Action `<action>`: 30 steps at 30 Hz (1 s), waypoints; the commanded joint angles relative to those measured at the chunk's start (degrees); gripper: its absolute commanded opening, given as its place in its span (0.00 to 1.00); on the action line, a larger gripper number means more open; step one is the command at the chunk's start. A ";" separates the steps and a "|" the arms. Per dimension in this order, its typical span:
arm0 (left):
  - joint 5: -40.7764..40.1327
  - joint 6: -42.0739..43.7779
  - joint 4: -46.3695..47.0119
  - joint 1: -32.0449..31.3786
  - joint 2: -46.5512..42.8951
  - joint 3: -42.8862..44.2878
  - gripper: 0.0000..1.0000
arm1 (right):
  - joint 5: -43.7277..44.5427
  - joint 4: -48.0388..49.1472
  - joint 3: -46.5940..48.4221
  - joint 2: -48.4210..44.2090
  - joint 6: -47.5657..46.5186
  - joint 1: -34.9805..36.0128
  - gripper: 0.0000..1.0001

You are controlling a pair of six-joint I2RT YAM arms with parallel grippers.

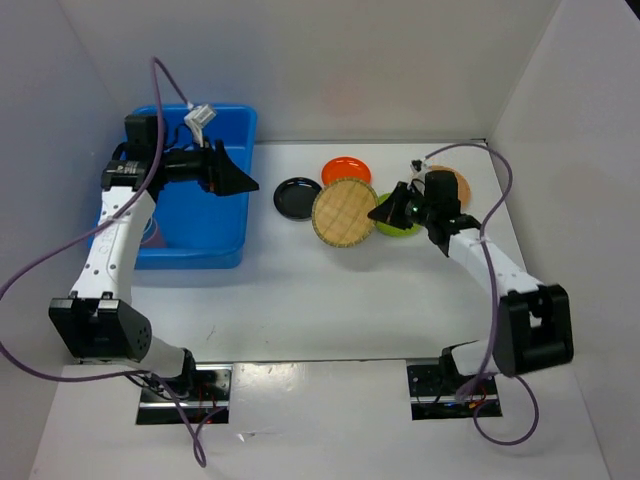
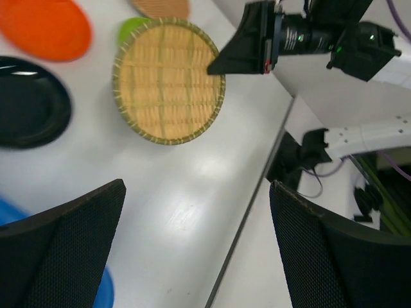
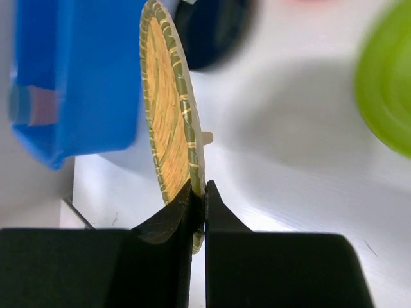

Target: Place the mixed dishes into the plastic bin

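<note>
My right gripper [image 1: 385, 212] [image 3: 204, 199] is shut on the rim of a tan woven plate [image 1: 344, 213] [image 3: 168, 115] and holds it tilted up off the table. Around it lie a black plate [image 1: 297, 197], an orange plate [image 1: 346, 169] and a lime green plate [image 1: 398, 225]. A second tan plate [image 1: 455, 180] is mostly hidden behind the right arm. The blue plastic bin [image 1: 215, 215] stands at the left. My left gripper [image 1: 245, 182] [image 2: 196, 244] hovers open and holds nothing over the bin's right rim. A blurred pink and blue shape [image 3: 29, 106], perhaps cups, shows inside the bin.
White walls close off the table at the back and on both sides. Purple cables loop out from both arms. A bare strip of table lies between the bin and the black plate [image 2: 29, 102]. The table's front edge [image 2: 250, 218] runs near the arm bases.
</note>
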 commanded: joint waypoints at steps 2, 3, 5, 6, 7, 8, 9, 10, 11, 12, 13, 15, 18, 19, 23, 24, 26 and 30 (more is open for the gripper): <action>9.76 1.36 8.21 -5.22 4.33 -1.03 0.99 | 0.37 -1.92 6.82 -10.16 -3.93 4.04 0.00; 10.56 1.36 9.01 -6.01 5.13 -1.03 0.99 | -1.02 -2.53 7.35 -10.78 -3.93 4.65 0.00; 11.09 1.36 10.94 -7.42 7.23 -0.50 0.99 | -1.56 -2.53 7.88 -12.28 -3.93 4.66 0.00; 10.57 1.36 10.95 -7.42 8.11 0.19 0.99 | -1.56 -2.53 7.88 -13.76 -3.40 4.66 0.00; 10.57 1.36 10.95 -7.42 8.99 0.20 0.99 | -1.56 -2.53 7.88 -14.39 -3.40 4.66 0.00; 11.35 2.05 10.95 -7.42 10.92 1.59 0.99 | -2.35 -2.53 7.88 -15.00 -3.40 5.18 0.00; 12.75 2.06 10.95 -7.42 11.80 1.61 0.99 | -2.35 -2.53 7.88 -16.23 -3.40 5.18 0.00; 13.28 2.06 11.56 -7.42 12.60 2.22 0.99 | -2.96 -2.01 7.88 -16.24 -3.40 5.18 0.00; 13.90 2.75 11.57 -8.03 14.17 2.22 0.99 | -2.97 -2.01 7.88 -17.02 -3.40 5.79 0.00; 13.91 2.76 11.57 -8.56 14.80 2.92 0.99 | -2.97 -2.01 8.41 -17.03 -3.40 5.80 0.00; 14.43 3.28 11.57 -8.57 15.41 3.71 0.99 | -2.97 -2.01 8.93 -17.55 -3.40 6.58 0.00; 14.43 3.29 13.14 -9.62 16.99 3.72 0.99 | -2.97 -2.62 9.46 -17.56 -3.93 8.25 0.00; 16.09 3.29 13.15 -10.24 17.88 5.12 0.99 | -2.44 -2.62 9.99 -17.56 -3.93 10.80 0.00; 16.71 3.29 13.15 -10.76 18.49 5.12 0.99 | -1.75 -2.62 9.99 -16.86 -3.93 10.81 0.00; 16.72 4.34 13.15 -12.08 19.02 5.74 0.97 | -2.35 -1.04 9.99 -16.24 -3.93 11.34 0.00; 17.50 4.34 13.15 -12.61 19.72 5.74 0.95 | -2.35 -0.08 9.99 -16.24 -3.40 11.34 0.00; 18.21 4.87 13.15 -13.14 19.72 5.74 0.90 | -1.22 -0.07 9.47 -15.63 -3.40 11.34 0.00; 18.21 6.36 10.25 -14.27 20.34 5.21 0.83 | -1.21 -0.07 10.08 -14.40 -3.93 11.34 0.00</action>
